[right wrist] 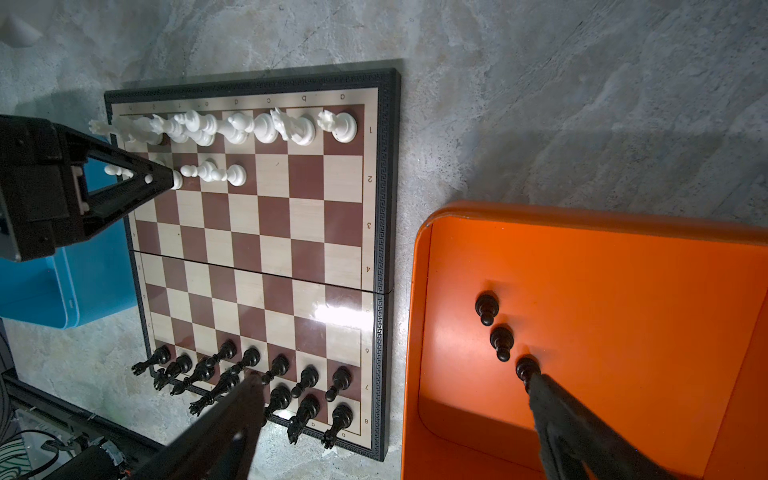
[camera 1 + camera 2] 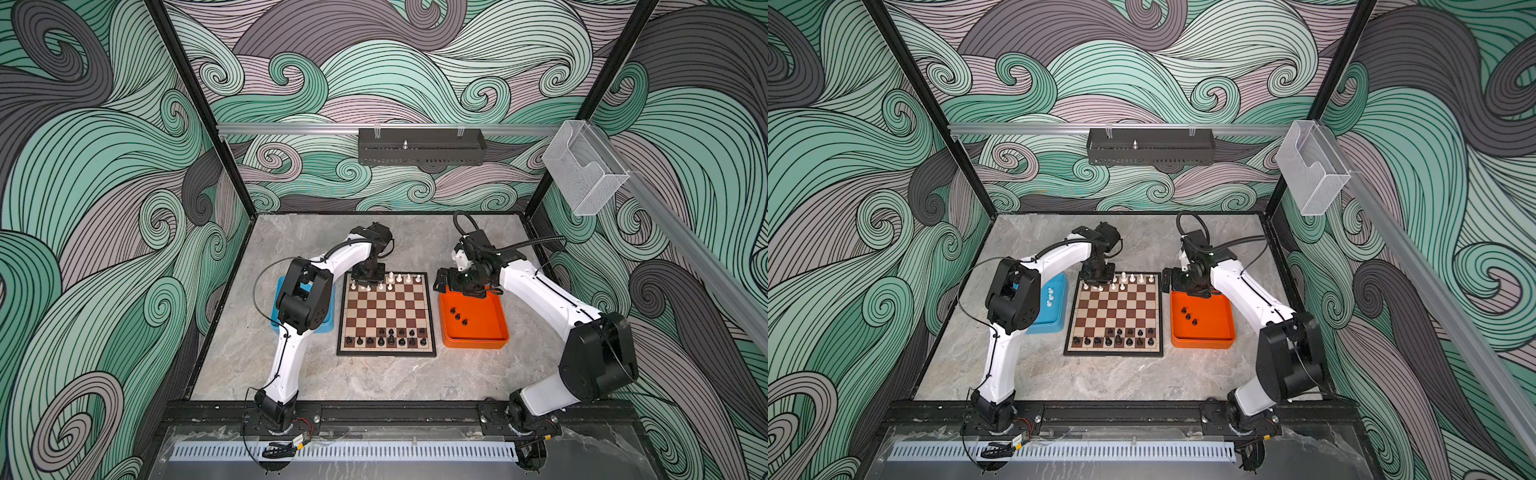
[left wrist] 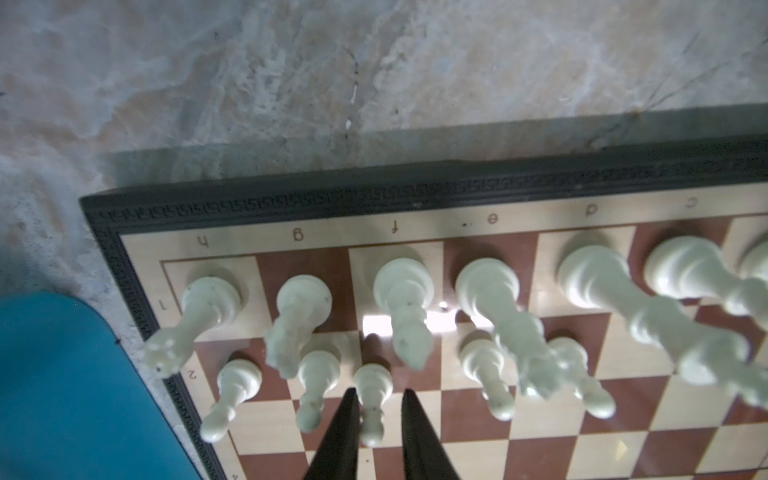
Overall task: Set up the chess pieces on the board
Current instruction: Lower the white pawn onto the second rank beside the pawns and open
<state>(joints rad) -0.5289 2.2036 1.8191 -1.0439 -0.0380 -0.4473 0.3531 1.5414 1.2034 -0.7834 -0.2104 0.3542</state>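
Observation:
The board [image 2: 388,311] [image 2: 1117,311] lies mid-table. White chess pieces [image 2: 399,277] fill its far row, and several white pawns stand in front of them. Black chess pieces [image 2: 390,338] stand in its two near rows. My left gripper [image 2: 368,284] [image 3: 378,403] points down at the far left corner and straddles a standing white pawn [image 3: 373,395]. One finger touches the pawn; a gap shows at the other. My right gripper [image 2: 446,282] [image 1: 395,386] hangs wide open and empty over the far end of the orange tray [image 1: 623,257]. Three black pawns [image 1: 500,340] [image 2: 1188,316] stand in that tray.
A blue tray [image 2: 1054,320] [image 3: 62,374] sits left of the board, partly under my left arm, with a few white pawns [image 2: 1050,296] in it. The orange tray [image 2: 490,332] sits right of the board. Cage posts and patterned walls close in the marble table [image 2: 374,378].

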